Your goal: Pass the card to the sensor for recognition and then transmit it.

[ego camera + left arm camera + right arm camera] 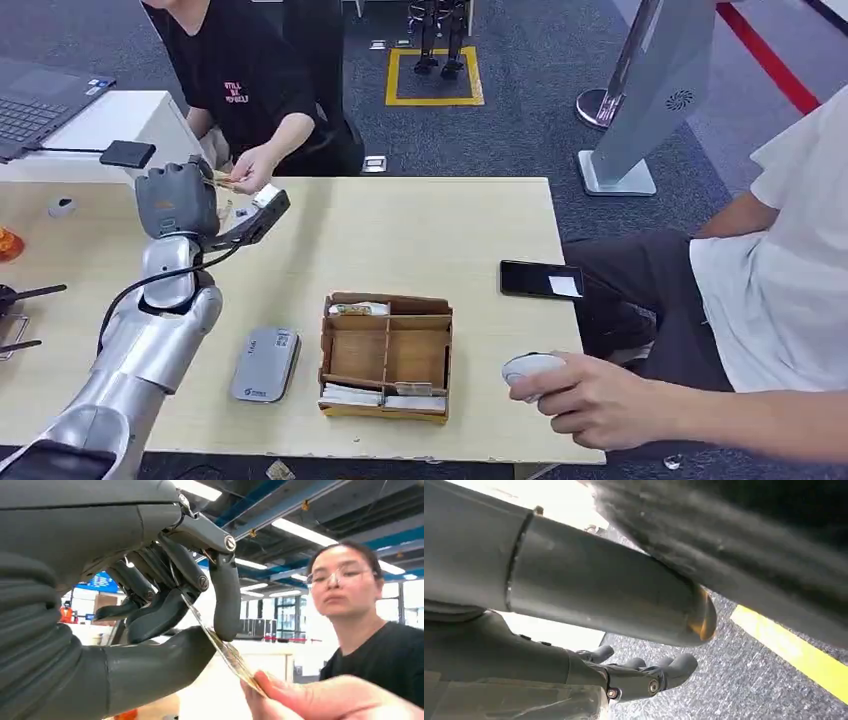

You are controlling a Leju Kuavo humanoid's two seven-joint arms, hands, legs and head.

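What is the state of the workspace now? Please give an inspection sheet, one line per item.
Surface: light wooden table.
Job's things: card pinched by left hand, its far end in a person's hand; grey sensor lies flat; wooden card box.
Clutter: black phone; laptop.
Hands: right hand hangs over the floor, fingers curled, holding nothing.
Cables: black cable along the left arm.
Surroundings: second person's hand at the table edge.

The card (225, 650) shows edge-on, its face unreadable, its far end hidden by a person's hand (320, 700).
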